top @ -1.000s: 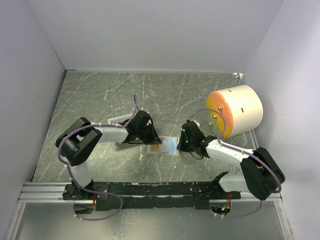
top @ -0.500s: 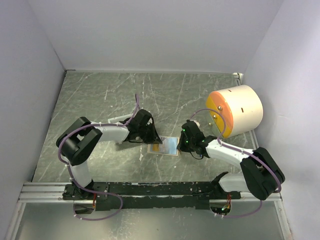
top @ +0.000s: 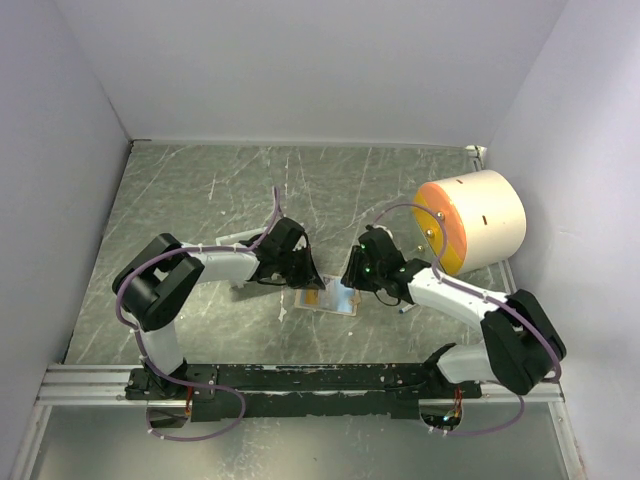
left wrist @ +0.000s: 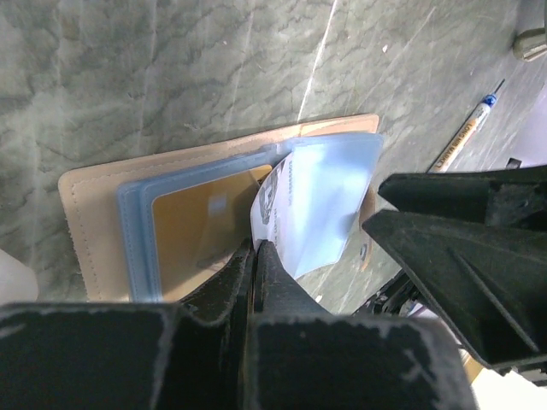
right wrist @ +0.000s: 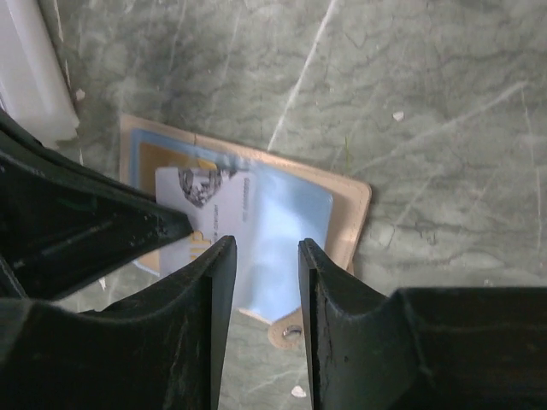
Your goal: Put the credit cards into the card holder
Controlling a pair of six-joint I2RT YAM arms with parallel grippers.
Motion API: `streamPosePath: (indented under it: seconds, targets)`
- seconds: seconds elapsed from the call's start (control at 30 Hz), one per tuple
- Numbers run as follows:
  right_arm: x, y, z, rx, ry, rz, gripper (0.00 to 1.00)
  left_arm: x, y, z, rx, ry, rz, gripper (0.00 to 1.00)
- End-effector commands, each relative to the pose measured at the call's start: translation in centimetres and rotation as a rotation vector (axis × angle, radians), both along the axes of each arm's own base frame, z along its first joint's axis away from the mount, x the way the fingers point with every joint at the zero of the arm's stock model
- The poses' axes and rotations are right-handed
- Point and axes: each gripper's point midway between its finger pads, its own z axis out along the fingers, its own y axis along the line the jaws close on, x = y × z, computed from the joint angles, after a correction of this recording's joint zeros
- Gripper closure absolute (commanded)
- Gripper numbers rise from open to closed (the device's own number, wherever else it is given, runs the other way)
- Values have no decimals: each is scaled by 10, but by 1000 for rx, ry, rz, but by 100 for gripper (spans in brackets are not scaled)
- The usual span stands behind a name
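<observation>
Count: 1 holder (left wrist: 94,205), open flat near bench (top: 200,190) centre. 2 cards visible: yellow card (left wrist: 192,231) in the holder's clear sleeve (left wrist: 137,231), and white card (left wrist: 329,196) partly in its blue pocket. Also 1 pen (left wrist: 466,137) at the holder's 2 o'clock in the left wrist view, 1 tray (right wrist: 38,77) at its 10 o'clock in the right wrist view, and 1 cylinder (top: 475,220) at bench 3 o'clock.

The left gripper (left wrist: 255,248) has its fingers pressed together, pinching the white card's edge. The right gripper (right wrist: 267,246) has its fingers slightly spread and holds nothing. It hangs over the holder's blue pocket; can't tell if it touches.

Vs 0.5 s ago: the right gripper has shifted toward 9 o'clock and is now over the holder. Left unchanged.
</observation>
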Motion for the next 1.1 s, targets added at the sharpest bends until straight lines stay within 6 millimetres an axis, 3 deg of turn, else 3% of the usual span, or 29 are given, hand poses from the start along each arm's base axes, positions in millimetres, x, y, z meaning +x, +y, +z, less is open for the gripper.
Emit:
streamPosePath:
  seconds: [0.0, 0.53, 1.07]
  targets:
    - [13, -1, -2, -51, -20, -7, 66, -27, 17, -22, 88, 84, -67, 93]
    - [-7, -23, -45, -155, 71, -19, 78, -26, 20, -24, 107, 77, -129, 93]
    - [-7, -23, -45, -147, 60, -22, 79, -32, 19, -27, 110, 93, -203, 93]
